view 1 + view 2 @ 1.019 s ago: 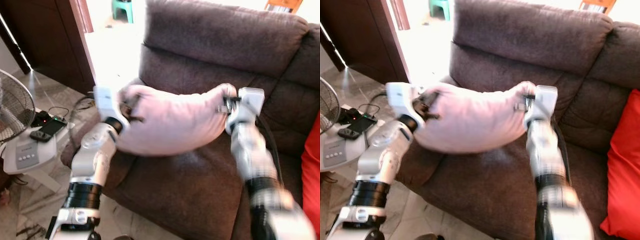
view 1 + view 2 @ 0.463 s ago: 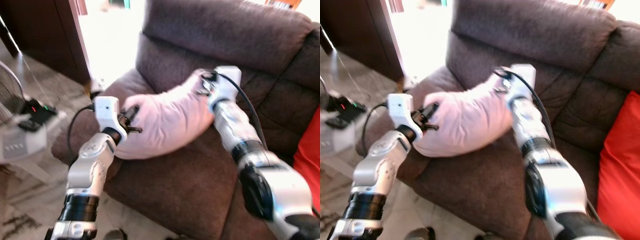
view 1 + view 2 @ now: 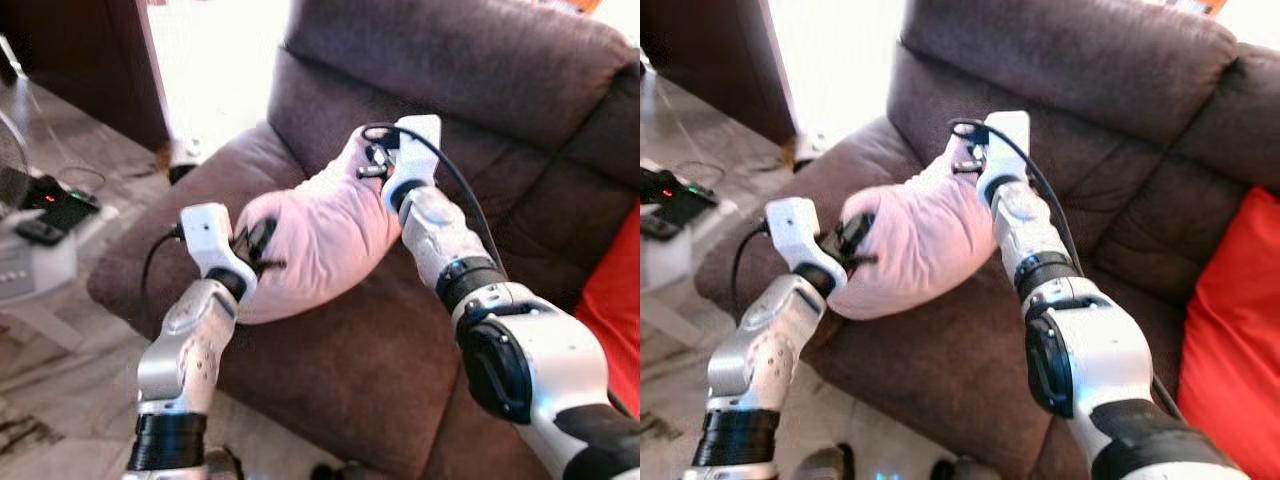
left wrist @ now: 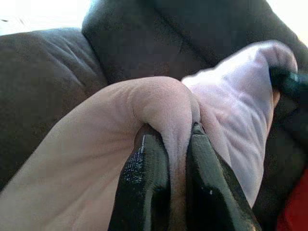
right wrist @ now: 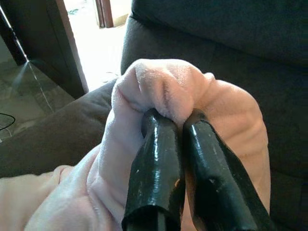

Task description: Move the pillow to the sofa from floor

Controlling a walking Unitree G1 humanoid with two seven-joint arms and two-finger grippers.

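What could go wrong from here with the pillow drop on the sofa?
The soft pale pink pillow lies near the brown fabric sofa seat's front edge by the armrest; released here it might roll off. Left end effector and right end effector each pinch only a small fabric fold, so one could slip.

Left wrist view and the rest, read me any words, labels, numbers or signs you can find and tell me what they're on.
None can be read.
The left tool, pinching the pillow, has pale marks on one finger: too blurred to read.
The right tool, also shut on the pillow, shows no lettering.
The sofa is plain.
The device beside the sofa shows a red light, no legible text.
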